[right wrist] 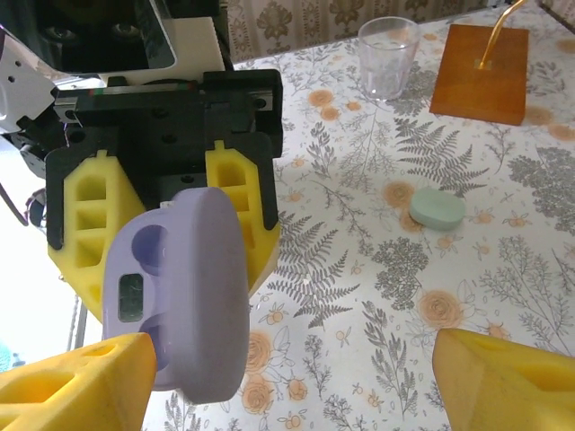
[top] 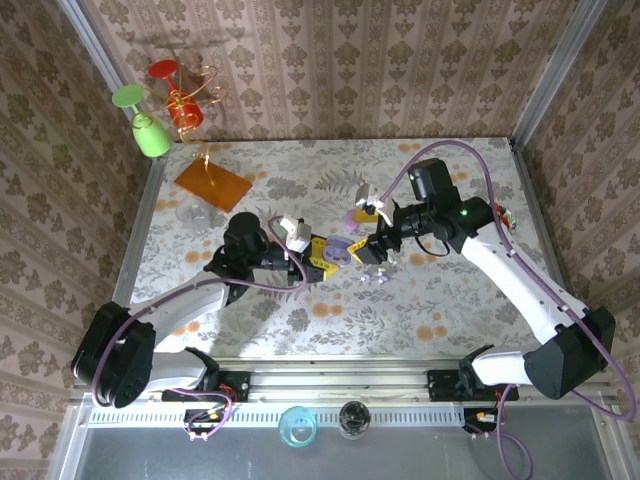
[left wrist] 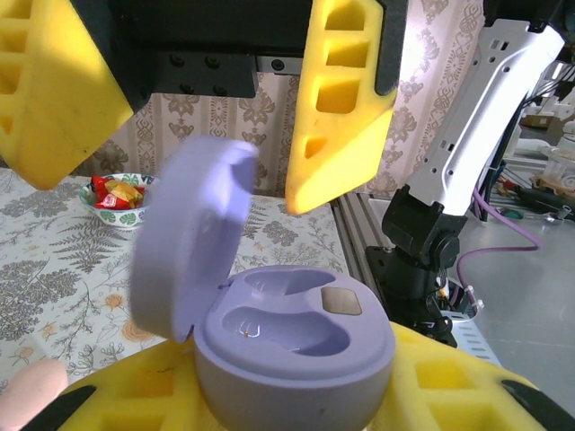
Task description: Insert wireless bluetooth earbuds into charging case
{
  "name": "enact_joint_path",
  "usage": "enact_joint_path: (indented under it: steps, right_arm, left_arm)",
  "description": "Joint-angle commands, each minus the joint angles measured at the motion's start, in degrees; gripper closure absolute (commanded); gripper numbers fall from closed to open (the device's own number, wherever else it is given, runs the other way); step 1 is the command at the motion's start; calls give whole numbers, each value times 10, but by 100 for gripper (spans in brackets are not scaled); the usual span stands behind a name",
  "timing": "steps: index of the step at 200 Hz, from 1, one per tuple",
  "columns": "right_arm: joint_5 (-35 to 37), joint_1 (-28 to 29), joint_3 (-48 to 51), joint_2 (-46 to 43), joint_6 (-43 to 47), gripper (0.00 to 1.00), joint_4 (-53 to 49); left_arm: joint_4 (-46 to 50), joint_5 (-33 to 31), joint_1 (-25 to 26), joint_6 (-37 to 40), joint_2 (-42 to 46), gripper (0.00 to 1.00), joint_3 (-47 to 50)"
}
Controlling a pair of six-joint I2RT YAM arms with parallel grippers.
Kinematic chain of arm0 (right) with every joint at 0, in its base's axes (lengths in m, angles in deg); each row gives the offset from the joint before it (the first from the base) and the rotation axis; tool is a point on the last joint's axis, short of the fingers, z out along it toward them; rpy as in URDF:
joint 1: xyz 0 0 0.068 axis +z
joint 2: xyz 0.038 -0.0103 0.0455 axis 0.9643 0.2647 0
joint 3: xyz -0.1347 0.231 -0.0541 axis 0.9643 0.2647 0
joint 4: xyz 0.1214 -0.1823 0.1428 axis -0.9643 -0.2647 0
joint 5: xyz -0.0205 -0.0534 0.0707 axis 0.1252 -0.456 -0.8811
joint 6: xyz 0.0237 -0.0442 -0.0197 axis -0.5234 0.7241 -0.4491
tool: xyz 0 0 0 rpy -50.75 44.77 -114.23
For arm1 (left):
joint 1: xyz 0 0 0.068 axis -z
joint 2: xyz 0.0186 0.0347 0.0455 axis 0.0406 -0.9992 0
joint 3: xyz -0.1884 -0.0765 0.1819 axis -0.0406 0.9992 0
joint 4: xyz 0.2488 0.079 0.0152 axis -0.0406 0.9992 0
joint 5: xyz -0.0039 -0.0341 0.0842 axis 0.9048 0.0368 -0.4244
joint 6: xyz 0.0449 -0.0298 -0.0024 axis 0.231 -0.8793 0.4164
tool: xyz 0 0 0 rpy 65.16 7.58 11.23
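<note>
Currently the left gripper [top: 330, 253] is clenched on the purple charging case [left wrist: 296, 337], held over the middle of the worktop [top: 450, 300]. Its lid [left wrist: 189, 233] is swung up and both sockets are empty. Facing it, the right gripper [right wrist: 287, 382] stands released, spread wide. Tiny pale earbuds [top: 373, 278] lie beneath, nearer the front edge.

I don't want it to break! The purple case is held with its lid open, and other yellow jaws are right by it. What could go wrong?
The right gripper has its jaws open close to the raised lid of the purple case; a bump might snap it shut or twist the case. The left gripper pinches the smooth, rounded case by its sides, so a push might make it slip out and drop.
</note>
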State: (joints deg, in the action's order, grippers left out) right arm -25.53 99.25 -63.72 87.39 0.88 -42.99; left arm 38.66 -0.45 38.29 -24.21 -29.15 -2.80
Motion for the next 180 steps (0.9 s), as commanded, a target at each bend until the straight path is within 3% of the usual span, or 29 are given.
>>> enact_joint_path:
  steps: [1,68,117,180]
  right_arm:
    - [-17,-2,8,-13,-14,19,18]
    - [0,-16,35,-50,-111,21,100]
    - [23,-41,83,-89,-310,24,197]
    - [159,-60,158,-125,-436,26,203]
  left_arm:
    - [-22,-6,-3,1,-1,66,3]
    - [-26,-55,-14,-20,13,68,4]
    - [-17,-115,-15,-42,22,69,2]
    - [49,-154,-11,4,36,68,-7]
